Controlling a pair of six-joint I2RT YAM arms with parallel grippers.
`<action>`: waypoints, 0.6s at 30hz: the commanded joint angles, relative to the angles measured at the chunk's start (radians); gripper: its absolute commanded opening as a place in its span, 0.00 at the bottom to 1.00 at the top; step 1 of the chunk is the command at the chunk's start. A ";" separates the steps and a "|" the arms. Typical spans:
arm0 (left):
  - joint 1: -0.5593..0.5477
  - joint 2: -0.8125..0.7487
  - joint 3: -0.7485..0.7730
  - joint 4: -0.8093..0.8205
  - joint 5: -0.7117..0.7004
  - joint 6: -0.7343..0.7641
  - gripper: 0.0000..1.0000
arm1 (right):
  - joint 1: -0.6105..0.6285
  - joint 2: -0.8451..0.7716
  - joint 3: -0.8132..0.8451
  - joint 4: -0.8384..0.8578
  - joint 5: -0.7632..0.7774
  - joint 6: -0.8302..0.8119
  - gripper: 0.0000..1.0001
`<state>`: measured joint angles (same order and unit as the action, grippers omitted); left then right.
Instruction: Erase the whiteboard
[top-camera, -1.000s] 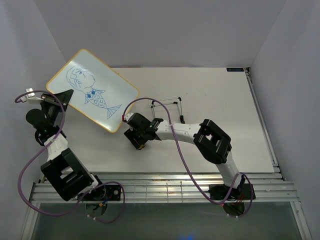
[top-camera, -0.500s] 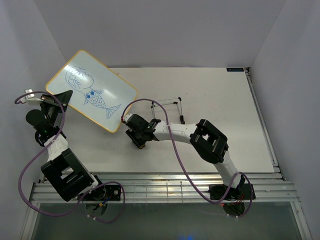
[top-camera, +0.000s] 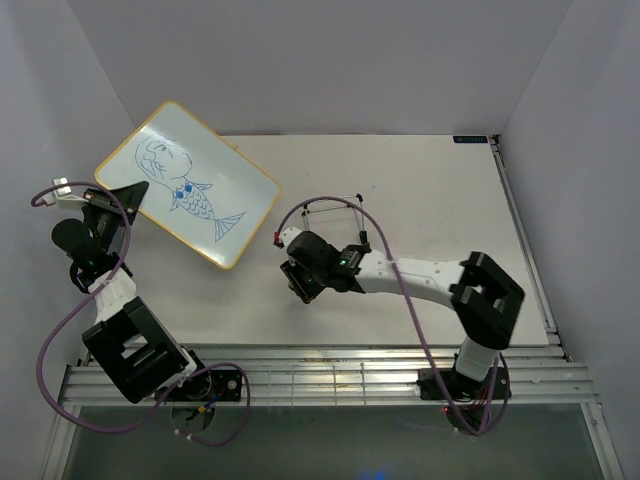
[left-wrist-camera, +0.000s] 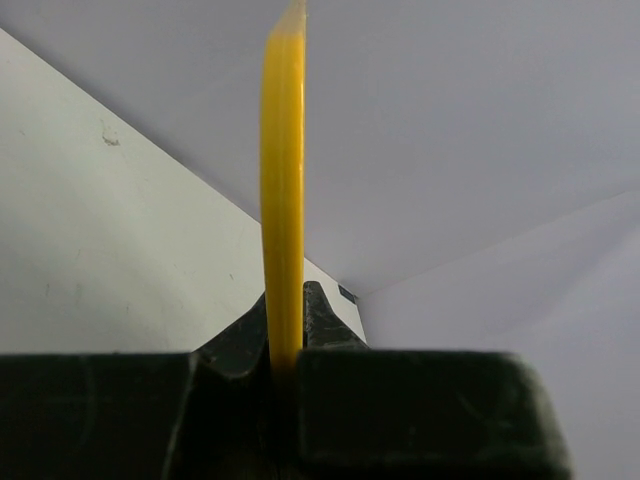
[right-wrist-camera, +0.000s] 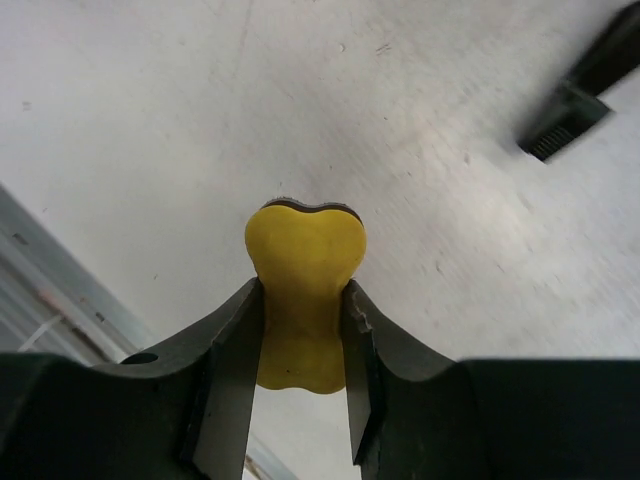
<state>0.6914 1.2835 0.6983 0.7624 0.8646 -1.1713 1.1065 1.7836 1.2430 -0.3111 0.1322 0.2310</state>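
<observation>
White table (top-camera: 430, 190), grey walls (top-camera: 300, 60), left jaws gripping whiteboard (top-camera: 190, 180), right jaws eraser (right-wrist-camera: 305, 262)

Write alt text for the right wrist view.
The right claw is shut on a yellow eraser, gripping its narrow waist, over the white table. A black part of something shows at the top right.

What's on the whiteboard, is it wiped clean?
Not clean: the whiteboard shows a whole blue mermaid drawing, with no wiped patches.
</observation>
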 joint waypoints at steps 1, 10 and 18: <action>-0.007 -0.104 0.059 0.064 0.023 -0.090 0.00 | 0.006 -0.272 -0.101 0.038 0.035 0.042 0.31; -0.286 -0.053 0.233 0.011 0.152 -0.081 0.00 | -0.056 -0.764 -0.214 -0.253 0.265 0.108 0.32; -0.644 -0.090 0.219 -0.241 0.102 0.090 0.00 | -0.094 -0.929 -0.074 -0.468 0.362 0.088 0.31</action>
<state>0.0898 1.2568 0.9070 0.5648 1.0065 -1.0859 1.0142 0.8734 1.0962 -0.6651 0.4168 0.3149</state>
